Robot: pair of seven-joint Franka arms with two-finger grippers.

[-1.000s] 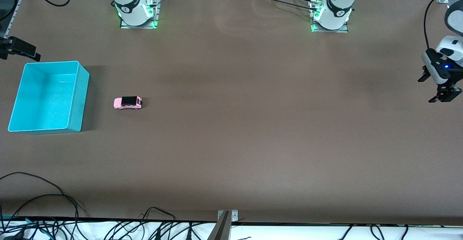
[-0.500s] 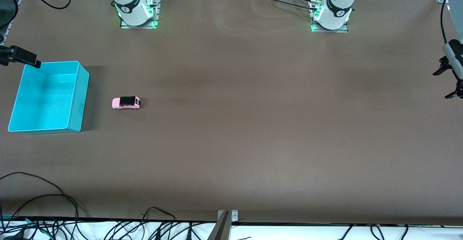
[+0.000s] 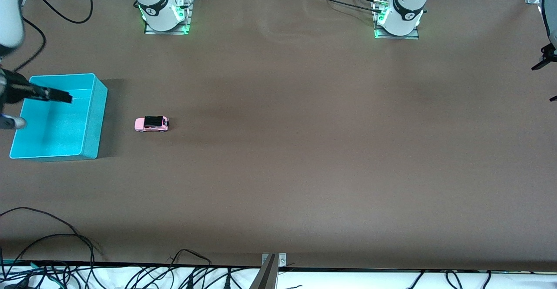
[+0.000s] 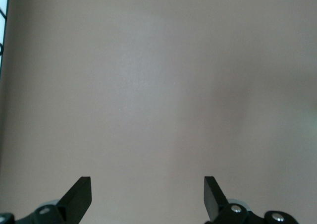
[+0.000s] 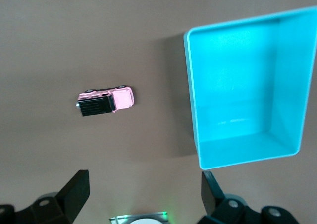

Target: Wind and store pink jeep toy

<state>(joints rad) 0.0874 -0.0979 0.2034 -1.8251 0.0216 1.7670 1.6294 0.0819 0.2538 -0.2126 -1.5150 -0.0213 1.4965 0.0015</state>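
Observation:
The pink jeep toy (image 3: 151,124) (image 5: 106,101), with its black roof, stands on the brown table beside the turquoise bin (image 3: 96,119) (image 5: 190,85), on the side toward the left arm's end. Nothing touches it. My right gripper (image 3: 48,94) (image 5: 143,179) hangs high over the bin, open and holding nothing. At the left arm's end of the table my left gripper (image 3: 546,82) (image 4: 147,182) is also open over bare table, with nothing between its fingers.
The bin holds nothing and sits at the right arm's end of the table. Both arm bases (image 3: 163,12) (image 3: 398,17) stand along the edge farthest from the front camera. Cables (image 3: 52,241) lie along the nearest edge.
My right gripper has swung in from the table's end to over the bin. My left gripper has drawn farther out toward its end. The jeep has crept slightly toward the bin.

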